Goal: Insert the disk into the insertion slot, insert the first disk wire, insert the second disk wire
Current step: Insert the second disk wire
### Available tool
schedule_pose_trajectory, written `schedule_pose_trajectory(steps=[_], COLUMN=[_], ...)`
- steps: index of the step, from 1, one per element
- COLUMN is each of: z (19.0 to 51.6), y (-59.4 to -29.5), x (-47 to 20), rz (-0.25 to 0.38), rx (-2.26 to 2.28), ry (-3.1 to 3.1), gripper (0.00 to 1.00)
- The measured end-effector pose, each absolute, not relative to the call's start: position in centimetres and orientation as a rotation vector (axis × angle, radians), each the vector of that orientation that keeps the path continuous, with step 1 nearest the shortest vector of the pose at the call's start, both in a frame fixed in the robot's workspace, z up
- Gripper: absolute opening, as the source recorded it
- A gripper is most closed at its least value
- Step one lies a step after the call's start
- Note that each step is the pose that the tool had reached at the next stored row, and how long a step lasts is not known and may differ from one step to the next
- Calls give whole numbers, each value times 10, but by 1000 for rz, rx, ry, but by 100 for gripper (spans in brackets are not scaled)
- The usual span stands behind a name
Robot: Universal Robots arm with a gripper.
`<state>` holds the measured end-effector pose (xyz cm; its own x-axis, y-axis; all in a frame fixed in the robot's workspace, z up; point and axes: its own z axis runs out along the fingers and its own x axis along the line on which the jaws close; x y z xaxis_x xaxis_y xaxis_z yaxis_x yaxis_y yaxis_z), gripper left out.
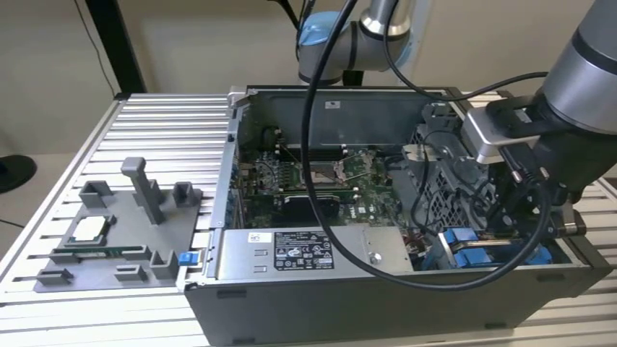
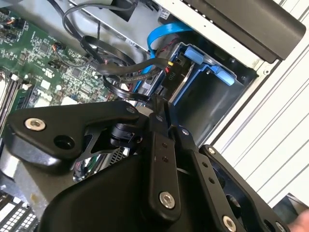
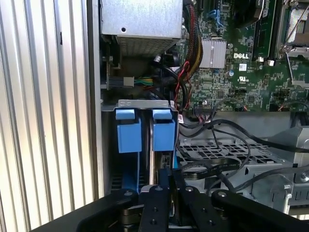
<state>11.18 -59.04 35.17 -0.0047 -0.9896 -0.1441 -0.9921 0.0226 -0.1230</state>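
Gripper [image 3: 166,176], fingers pinched shut on a black wire connector, at the disk [image 3: 161,164] seated in the insertion slot [image 3: 145,104]; risk: angled plug jamming.
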Motion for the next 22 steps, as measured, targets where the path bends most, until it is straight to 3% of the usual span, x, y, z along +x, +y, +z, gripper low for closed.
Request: schedule_pose_trajectory(steps=[22], z=[341], y=[-585], x=[112], rz=[-9], rx=[-2062], ry=[2086], gripper=[0])
